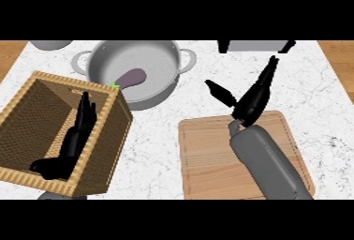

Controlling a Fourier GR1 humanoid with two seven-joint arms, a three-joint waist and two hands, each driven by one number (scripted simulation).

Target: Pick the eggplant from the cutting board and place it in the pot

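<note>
the right hand (250, 101) sits just right of centre, above the top edge of the cutting board (214, 159), its grey forearm running down toward five o'clock across the wood. its fingers are released and straight, one long set pointing up toward one o'clock and the thumb splayed out toward ten o'clock; it holds nothing. the cutting board under the forearm is pale wood with nothing else on it, lying on a white marbled counter (155, 150).

toward ten o'clock from that hand stands a round metal pot (162, 54) with two side handles. the eggplant (131, 78) lies inside it, on the pot's floor at the lower left, purple with a small green stem end pointing toward seven o'clock.

at nine o'clock, a woven basket (104, 136) sits tilted on the counter, touching the pot's lower left rim. the left hand (72, 140) shows in front of the basket's opening, fingers straight and pointing up toward twelve o'clock, released and empty.
</note>
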